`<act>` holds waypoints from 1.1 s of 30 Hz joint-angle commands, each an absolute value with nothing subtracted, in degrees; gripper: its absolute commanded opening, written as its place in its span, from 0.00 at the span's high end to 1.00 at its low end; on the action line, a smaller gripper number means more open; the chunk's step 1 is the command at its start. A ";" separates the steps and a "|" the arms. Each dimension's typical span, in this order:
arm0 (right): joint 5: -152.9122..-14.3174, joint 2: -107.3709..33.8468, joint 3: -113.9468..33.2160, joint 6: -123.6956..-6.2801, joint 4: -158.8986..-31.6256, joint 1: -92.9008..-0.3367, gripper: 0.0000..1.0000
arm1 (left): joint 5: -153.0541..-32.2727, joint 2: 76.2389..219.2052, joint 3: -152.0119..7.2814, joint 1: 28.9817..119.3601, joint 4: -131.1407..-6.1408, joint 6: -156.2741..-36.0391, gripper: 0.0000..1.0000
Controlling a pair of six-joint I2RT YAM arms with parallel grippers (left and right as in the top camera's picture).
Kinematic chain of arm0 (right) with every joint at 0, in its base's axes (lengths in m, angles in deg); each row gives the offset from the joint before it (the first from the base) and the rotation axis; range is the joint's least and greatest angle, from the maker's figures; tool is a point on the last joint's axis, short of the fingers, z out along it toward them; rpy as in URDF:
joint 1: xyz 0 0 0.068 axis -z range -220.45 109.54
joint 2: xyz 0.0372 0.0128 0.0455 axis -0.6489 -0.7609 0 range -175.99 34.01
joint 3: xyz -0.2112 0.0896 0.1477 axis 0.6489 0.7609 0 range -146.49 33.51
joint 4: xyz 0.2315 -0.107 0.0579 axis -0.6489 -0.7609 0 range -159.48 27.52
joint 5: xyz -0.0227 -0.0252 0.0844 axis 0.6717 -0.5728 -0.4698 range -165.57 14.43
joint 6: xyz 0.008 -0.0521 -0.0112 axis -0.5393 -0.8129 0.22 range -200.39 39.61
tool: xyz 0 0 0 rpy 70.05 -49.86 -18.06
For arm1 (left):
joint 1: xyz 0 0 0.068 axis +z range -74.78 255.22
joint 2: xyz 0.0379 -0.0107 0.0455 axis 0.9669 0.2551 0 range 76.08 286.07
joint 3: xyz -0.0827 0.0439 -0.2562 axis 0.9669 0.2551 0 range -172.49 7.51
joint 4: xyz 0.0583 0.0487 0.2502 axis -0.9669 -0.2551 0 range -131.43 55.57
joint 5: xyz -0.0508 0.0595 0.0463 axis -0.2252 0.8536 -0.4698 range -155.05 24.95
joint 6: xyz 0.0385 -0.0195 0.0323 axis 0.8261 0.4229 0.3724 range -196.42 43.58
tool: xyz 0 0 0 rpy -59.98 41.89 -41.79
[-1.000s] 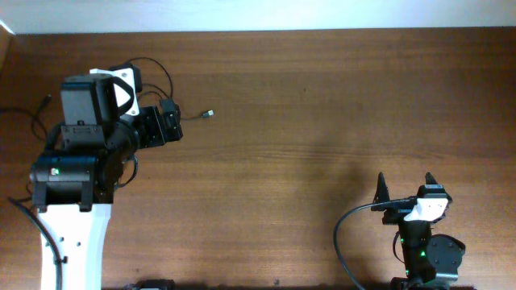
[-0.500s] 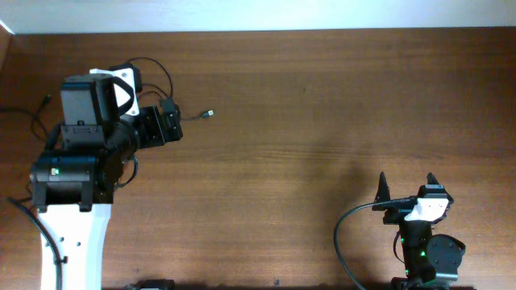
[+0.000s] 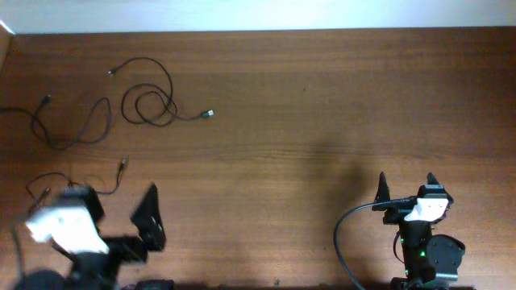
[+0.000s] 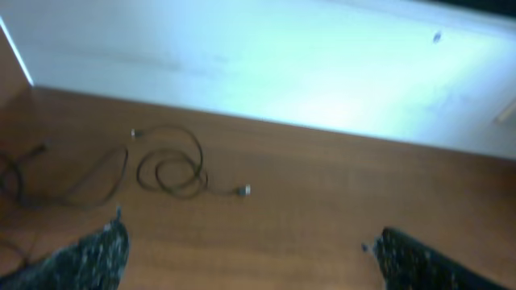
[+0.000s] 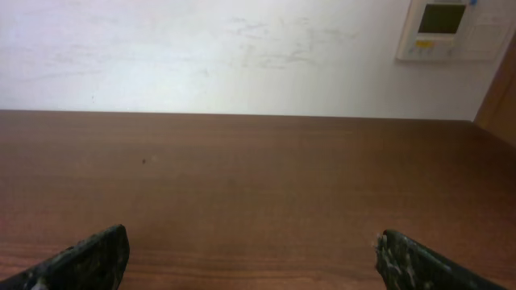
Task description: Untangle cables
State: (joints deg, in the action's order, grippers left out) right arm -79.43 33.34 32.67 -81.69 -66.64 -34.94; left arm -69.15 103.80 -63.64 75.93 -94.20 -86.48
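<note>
Three thin black cables lie apart on the wooden table at the far left. One coiled cable [image 3: 171,103] has a silvery plug [image 3: 208,114]; it also shows in the left wrist view [image 4: 172,171]. A second cable [image 3: 58,144] curves at the left edge and shows in the left wrist view [image 4: 89,184]. A third cable [image 3: 121,167] lies nearer the front. My left gripper [image 3: 117,200] is blurred at the front left, open and empty [image 4: 250,251], partly covering the nearest cable in the overhead view. My right gripper [image 3: 405,185] is open and empty [image 5: 250,259] at the front right.
The table's back edge meets a white wall [image 5: 242,56]. A wall control panel [image 5: 451,28] shows at the top right of the right wrist view. The right arm's thick black cable [image 3: 343,238] loops by its base.
The left arm has pulled back from over the cables at the far left to the front-left edge. The three cables it covered now show lying apart. The right arm has not moved.
</note>
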 commanded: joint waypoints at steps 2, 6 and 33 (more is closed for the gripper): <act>-78.71 33.80 33.17 -81.66 -66.71 -35.20 0.01 | -73.04 85.05 -37.24 76.24 -77.79 -85.59 0.01; -78.71 33.80 33.17 -81.66 -66.71 -35.20 0.01 | -71.05 79.41 -14.23 76.24 -54.05 -85.55 0.01; -78.71 33.80 33.17 -81.66 -66.71 -35.20 0.01 | -64.36 76.65 6.98 76.02 -39.23 -72.67 0.01</act>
